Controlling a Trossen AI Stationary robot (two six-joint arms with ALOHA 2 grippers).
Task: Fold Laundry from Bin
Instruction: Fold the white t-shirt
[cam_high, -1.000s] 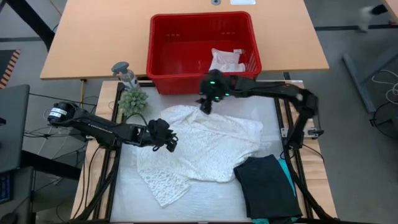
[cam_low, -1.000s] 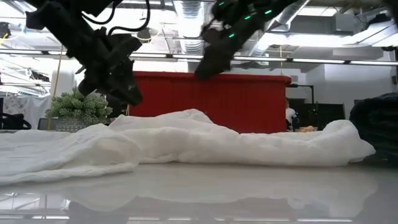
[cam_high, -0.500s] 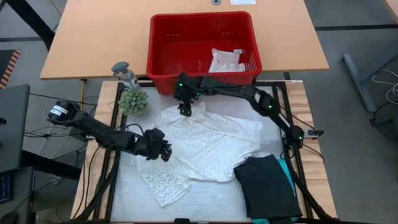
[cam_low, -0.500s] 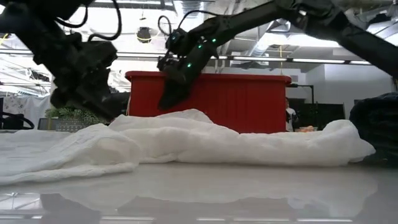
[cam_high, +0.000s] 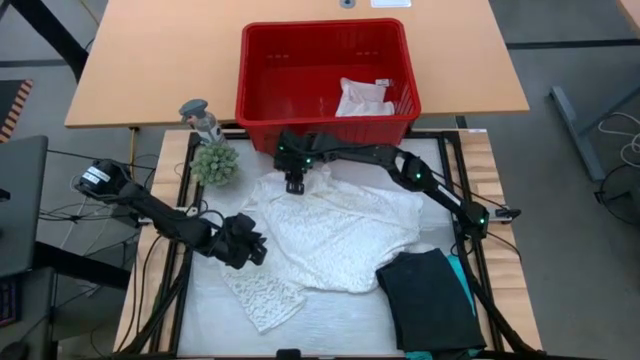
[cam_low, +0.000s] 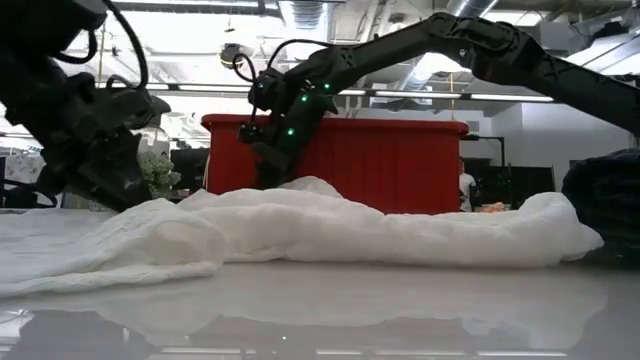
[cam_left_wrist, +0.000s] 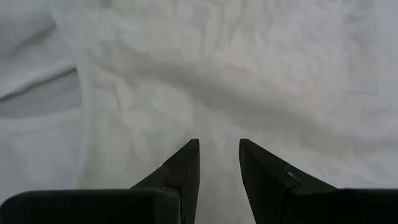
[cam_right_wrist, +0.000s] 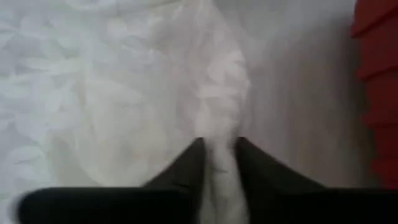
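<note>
Meanwhile, at about nine o'clock on the work mat, the left gripper (cam_high: 243, 243) sits low at the side edge of the white lacy top (cam_high: 335, 230), its two fingers (cam_left_wrist: 183, 171) a little apart with lace showing in the gap; whether they actually pinch cloth cannot be told. Spread flat across the mat's middle, the top appears laid out for folding, one sleeve (cam_high: 262, 297) trailing toward seven o'clock. At roughly twelve o'clock of the garment, just in front of the red bin (cam_high: 326, 128), the right gripper (cam_high: 295, 182) has its fingers closing around a raised ridge of the lace (cam_right_wrist: 222, 155), likely to lift or pull that far edge. Inside the bin, the small white cloth (cam_high: 364, 97) lies against the right-hand wall. A small potted plant (cam_high: 214, 162) stands just beside the top's ten o'clock corner, leaving little clearance there. Toward five o'clock, the black garment (cam_high: 432, 300) rests folded, touching the top's hem, with a sliver of teal garment (cam_high: 463, 283) beneath it. Open mat remains chiefly along the near edge.
</note>
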